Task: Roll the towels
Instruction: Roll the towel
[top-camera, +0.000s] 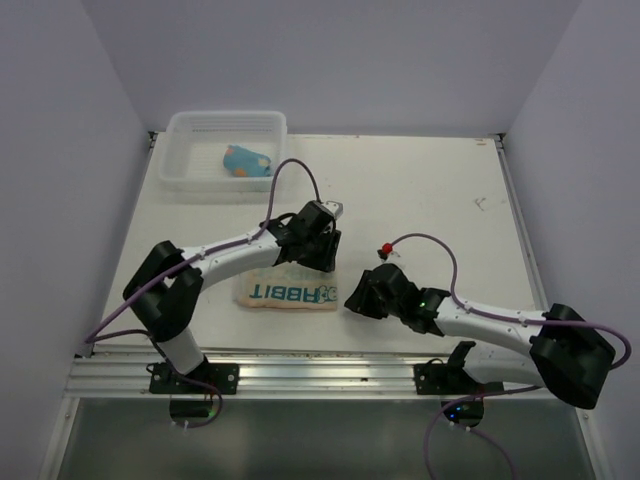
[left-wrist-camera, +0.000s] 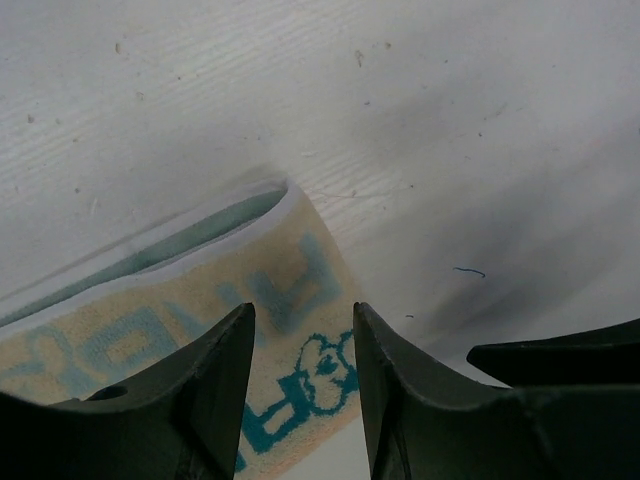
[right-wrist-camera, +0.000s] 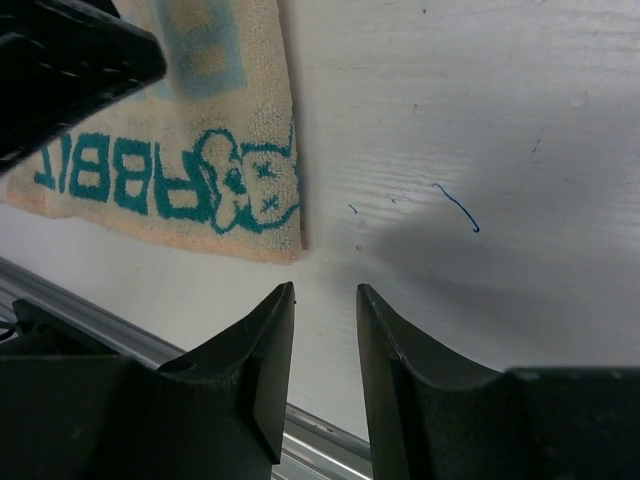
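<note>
under the left hand (left-wrist-camera: 300, 322), the cream rabbit towel (left-wrist-camera: 150, 325)

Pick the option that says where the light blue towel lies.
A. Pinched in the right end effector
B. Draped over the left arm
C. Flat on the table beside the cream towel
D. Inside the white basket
D: the light blue towel sits inside the white basket, well away from the cream towel, which lies flat near the arms.
</note>
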